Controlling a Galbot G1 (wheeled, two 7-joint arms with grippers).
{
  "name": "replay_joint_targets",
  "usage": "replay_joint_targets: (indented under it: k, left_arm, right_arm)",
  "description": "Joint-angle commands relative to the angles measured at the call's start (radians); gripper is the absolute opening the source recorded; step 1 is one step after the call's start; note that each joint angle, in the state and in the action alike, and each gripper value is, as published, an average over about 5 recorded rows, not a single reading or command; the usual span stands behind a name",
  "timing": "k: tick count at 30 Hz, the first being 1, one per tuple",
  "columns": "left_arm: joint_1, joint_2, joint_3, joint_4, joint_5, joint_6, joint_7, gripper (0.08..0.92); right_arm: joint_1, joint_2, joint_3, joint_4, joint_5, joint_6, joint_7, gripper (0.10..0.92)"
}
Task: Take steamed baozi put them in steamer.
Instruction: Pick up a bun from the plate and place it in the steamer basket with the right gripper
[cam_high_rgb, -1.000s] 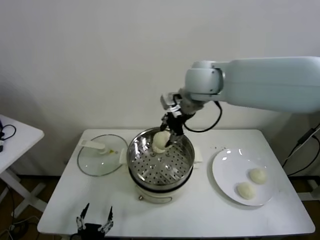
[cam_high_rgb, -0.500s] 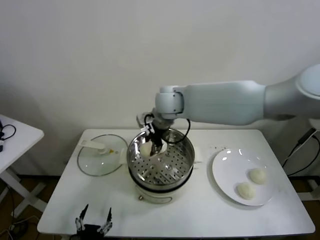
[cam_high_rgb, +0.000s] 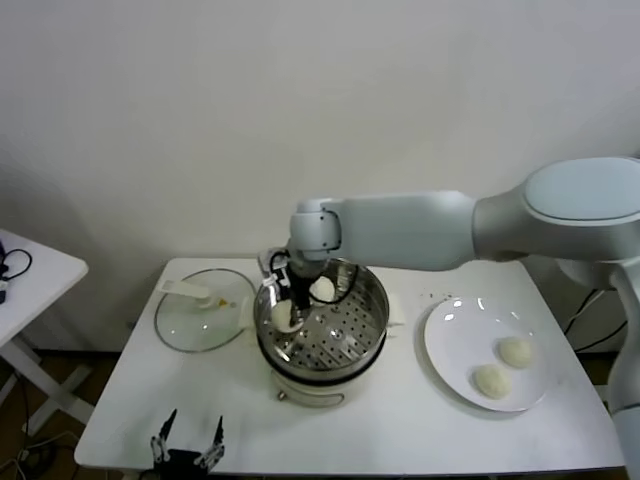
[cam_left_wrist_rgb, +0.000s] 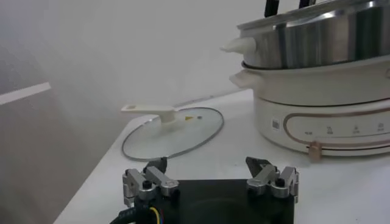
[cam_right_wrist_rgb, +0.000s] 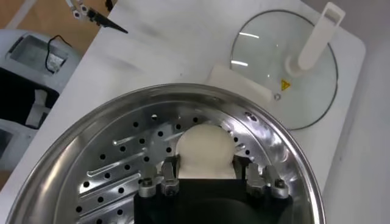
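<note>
My right arm reaches across in front of me from the right, upper arm and forearm nearly level above the counter (cam_high_rgb: 400, 420), and the wrist bends straight down into the steamer (cam_high_rgb: 322, 318). My right jaws (cam_right_wrist_rgb: 204, 173) point down inside the basket, close to its wall on the side nearest the glass lid (cam_high_rgb: 203, 310). They are partly closed, one finger on each side of a steamed baozi (cam_right_wrist_rgb: 205, 149), which sits between them low in the basket, at or just above the perforated floor; I cannot tell whether it touches. In the head view that bun (cam_high_rgb: 285, 315) shows at the left part of the basket, and a second baozi (cam_high_rgb: 322, 289) lies just beyond it, nearer the back wall, beside my wrist.

The steamer stands on its white cooker base (cam_left_wrist_rgb: 323, 115) in the middle of the counter. Two more baozi (cam_high_rgb: 515, 351) rest on the white plate (cam_high_rgb: 450, 340) to my right, close to each other and well apart from the steamer.

My left arm waits low at the near edge of the counter, left of the cooker. My left jaws (cam_left_wrist_rgb: 210, 176) are spread wide with nothing between them, pointing toward the lid and the cooker base. The lid lies flat on the counter, its white handle (cam_right_wrist_rgb: 314, 39) lying level across the top.
</note>
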Motion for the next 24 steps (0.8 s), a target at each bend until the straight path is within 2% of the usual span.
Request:
replay_joint_targets:
  k: [1,9,17,24]
  left_arm:
    - [0.001,-0.002,0.002,0.000,0.004,0.002,0.001,0.823]
    - [0.001,-0.005,0.003,0.005,0.010,0.001,0.002,0.823]
    - [0.005,-0.004,0.002,-0.002,0.015,0.001,0.001,0.823]
    - [0.015,-0.002,0.005,-0.012,0.027,-0.001,0.001,0.823]
  right_arm:
    - [-0.032,0.021,0.002,-0.028,-0.019,0.001,-0.010,0.597]
    - [-0.034,0.014,0.007,-0.027,-0.034,0.017,-0.013,0.619]
    - [0.061,-0.035,0.004,0.016,0.015,0.058,-0.030,0.799]
    - [0.227,-0.199,-0.086,0.152,0.071,0.110,-0.109,0.822]
